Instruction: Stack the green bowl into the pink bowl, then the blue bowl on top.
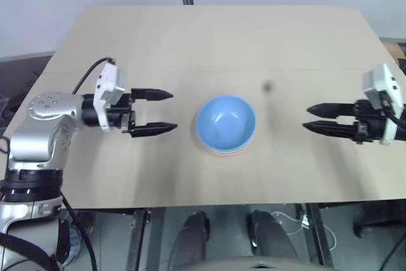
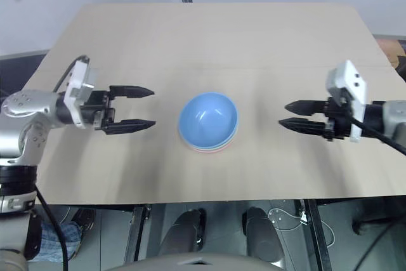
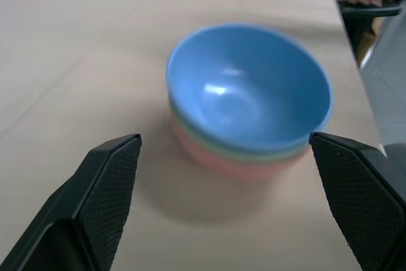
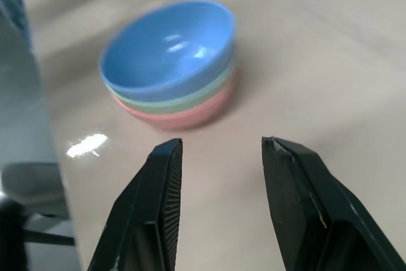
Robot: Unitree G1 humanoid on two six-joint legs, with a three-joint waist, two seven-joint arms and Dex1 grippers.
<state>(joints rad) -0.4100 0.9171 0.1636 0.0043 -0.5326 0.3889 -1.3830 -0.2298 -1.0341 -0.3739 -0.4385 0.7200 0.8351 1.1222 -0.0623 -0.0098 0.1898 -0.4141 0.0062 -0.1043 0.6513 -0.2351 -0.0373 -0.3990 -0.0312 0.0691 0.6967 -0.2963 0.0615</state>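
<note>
Stack complete: blue bowl point(image 1: 224, 122) sat in green bowl point(image 4: 184, 101), inside pink bowl point(image 4: 190, 116). Either side of it, left pincer point(image 1: 152, 112) and right pincer point(image 1: 325, 119) stood apart, empty.

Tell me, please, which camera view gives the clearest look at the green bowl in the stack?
The right wrist view: the green bowl shows as a broad band between the blue bowl and the pink bowl. The left wrist view shows a thinner green strip; the two eye views, looking down, barely show it.
</note>
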